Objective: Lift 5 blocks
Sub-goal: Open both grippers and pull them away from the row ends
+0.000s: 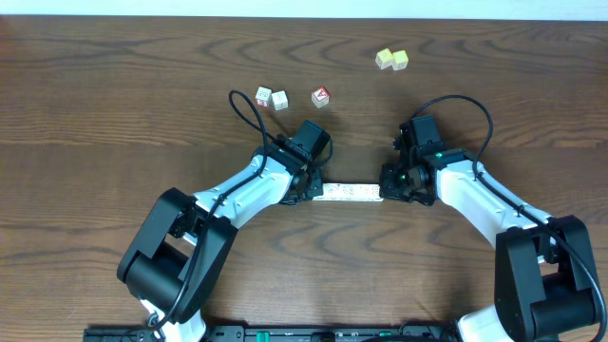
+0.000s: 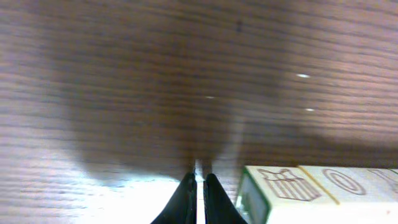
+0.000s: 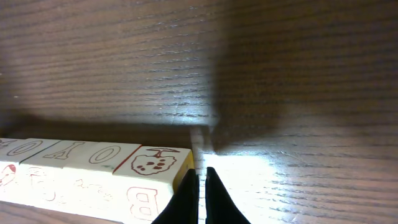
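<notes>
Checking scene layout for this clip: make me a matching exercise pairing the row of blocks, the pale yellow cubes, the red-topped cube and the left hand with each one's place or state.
Things: 1 row of blocks; 2 pale yellow cubes; 3 red-topped cube; 4 left hand.
Places or states: A farthest from the arms, side by side; B shut, beside one end of the row; C between left hand and right hand; D alone, right of two loose whitish cubes.
Pairs: 1-C; 2-A; 3-D; 4-B.

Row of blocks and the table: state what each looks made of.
Row of blocks: likely wood, pale cream matte faces with printed brown letters and pictures. Table: wood or wood-look laminate; dark brown grain, slight sheen under the light.
</notes>
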Controlling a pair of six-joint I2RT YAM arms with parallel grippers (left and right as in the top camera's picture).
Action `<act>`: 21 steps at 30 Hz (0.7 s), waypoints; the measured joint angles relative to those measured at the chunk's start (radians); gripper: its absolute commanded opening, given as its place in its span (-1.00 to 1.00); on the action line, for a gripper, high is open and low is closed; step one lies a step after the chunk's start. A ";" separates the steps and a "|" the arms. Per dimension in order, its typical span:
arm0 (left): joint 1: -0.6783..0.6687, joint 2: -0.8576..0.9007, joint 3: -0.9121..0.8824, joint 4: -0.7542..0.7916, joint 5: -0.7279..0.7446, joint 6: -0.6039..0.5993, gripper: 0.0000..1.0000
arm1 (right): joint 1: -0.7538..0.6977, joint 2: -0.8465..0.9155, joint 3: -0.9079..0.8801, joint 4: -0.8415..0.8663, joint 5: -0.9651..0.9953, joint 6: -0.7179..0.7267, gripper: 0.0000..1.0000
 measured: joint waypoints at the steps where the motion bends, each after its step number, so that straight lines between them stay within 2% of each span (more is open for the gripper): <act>1: 0.000 -0.001 0.000 -0.006 -0.011 0.000 -0.83 | 0.000 0.000 0.000 -0.001 0.004 0.000 -0.87; 4: 0.000 -0.017 0.000 -0.029 -0.040 0.000 -0.82 | -0.003 0.000 0.011 -0.036 0.026 0.000 -0.86; 9: 0.000 -0.085 0.001 -0.095 -0.098 0.000 -0.66 | -0.019 0.000 0.089 -0.182 0.083 0.000 -0.83; 13: 0.009 -0.161 0.002 -0.150 -0.124 -0.004 -0.13 | -0.052 0.000 0.199 -0.323 0.115 0.000 -0.78; 15: 0.024 -0.213 0.003 -0.184 -0.129 -0.001 0.03 | -0.069 0.000 0.258 -0.405 0.122 -0.004 -0.71; 19: 0.069 -0.342 0.005 -0.255 -0.142 0.005 0.32 | -0.082 -0.005 0.357 -0.557 0.128 -0.015 -0.35; 21: 0.088 -0.393 0.006 -0.283 -0.145 0.003 0.44 | -0.082 -0.021 0.379 -0.609 0.127 -0.021 -0.10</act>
